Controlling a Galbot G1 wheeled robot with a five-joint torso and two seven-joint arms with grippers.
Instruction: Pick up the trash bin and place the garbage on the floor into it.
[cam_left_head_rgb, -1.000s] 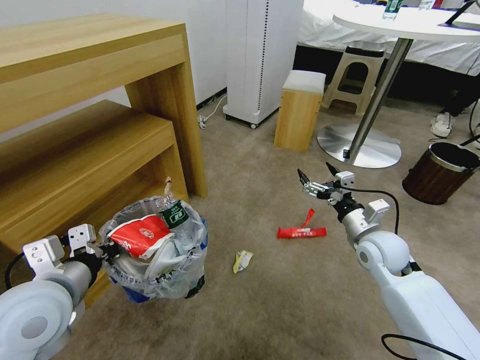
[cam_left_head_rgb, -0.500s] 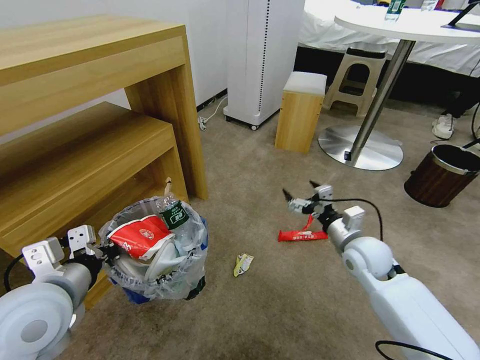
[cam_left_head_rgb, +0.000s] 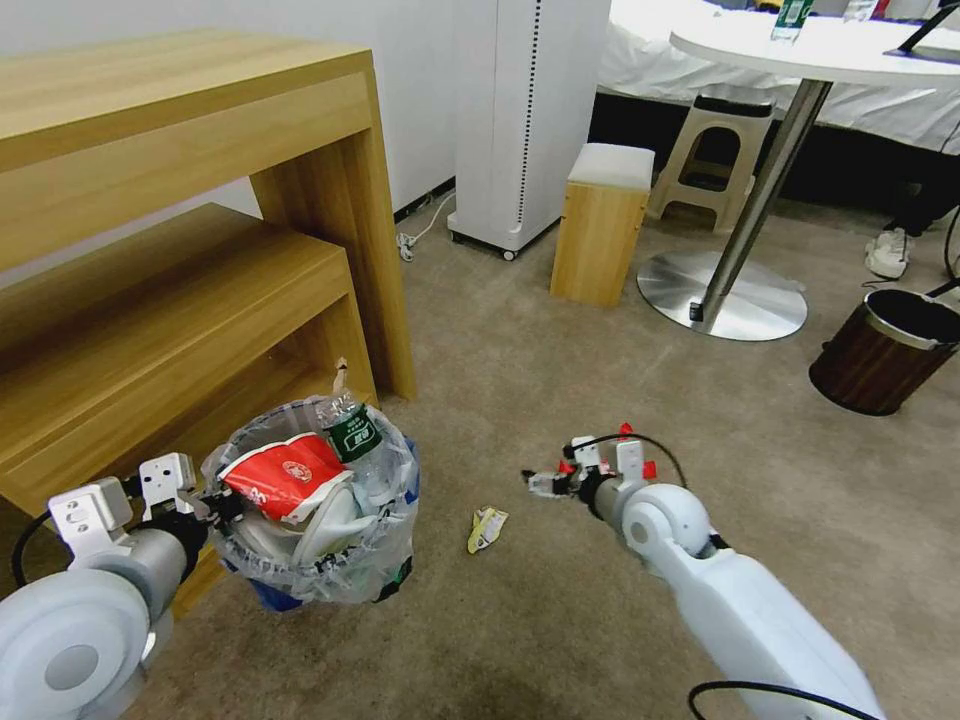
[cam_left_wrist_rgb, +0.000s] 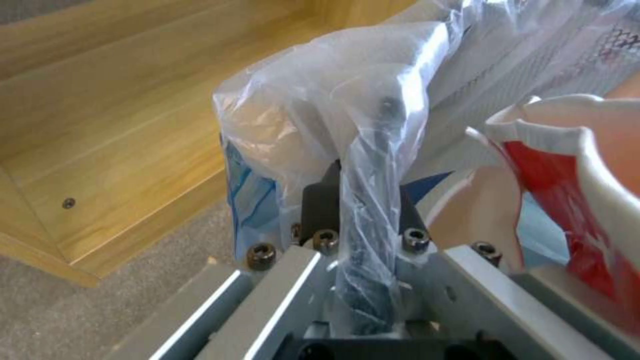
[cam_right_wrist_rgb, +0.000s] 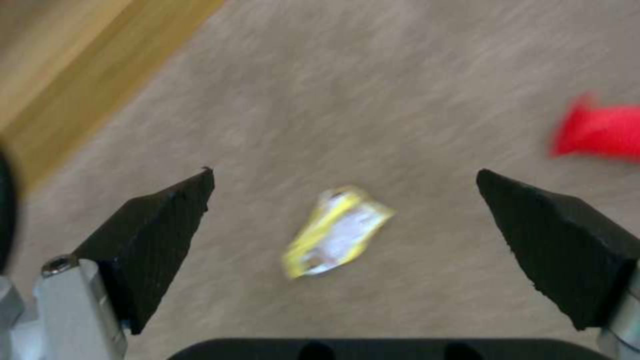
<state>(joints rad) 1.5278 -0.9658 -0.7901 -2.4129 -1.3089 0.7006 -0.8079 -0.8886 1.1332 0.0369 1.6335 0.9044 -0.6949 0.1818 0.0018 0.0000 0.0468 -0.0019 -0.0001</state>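
Swinging down and toward the robot's left since the earlier frames, the right gripper (cam_left_head_rgb: 537, 484) now hangs low over the beige carpet (cam_left_head_rgb: 560, 620), no longer up beside the red wrapper (cam_left_head_rgb: 630, 432) but between it and the small yellow-and-white wrapper (cam_left_head_rgb: 486, 526). From the right wrist view its two black fingers (cam_right_wrist_rgb: 160, 220) stand wide apart with nothing between them, and the yellow-and-white wrapper (cam_right_wrist_rgb: 337, 231) lies on the carpet in the gap they frame — not touched by either; the red wrapper (cam_right_wrist_rgb: 600, 131) shows off to one side. In the head view the right arm covers most of the red wrapper, leaving bits of red at the wrist. The left gripper (cam_left_head_rgb: 205, 500) has kept its place at the robot's lower left, clamped on the rim of the trash bin (cam_left_head_rgb: 310, 560); the left wrist view shows the black rim and the clear liner (cam_left_wrist_rgb: 347, 125) pinched between its closed jaws. The bin hangs beside the wooden shelf unit (cam_left_head_rgb: 180, 260), just by its lower shelf, already stuffed — a red-and-white paper cup (cam_left_head_rgb: 285, 472), a green-label bottle (cam_left_head_rgb: 350, 428) and white items under them. A brown wood-grain bin (cam_left_head_rgb: 880, 360) stands well apart at the far right, near the round table's metal base (cam_left_head_rgb: 722, 300).
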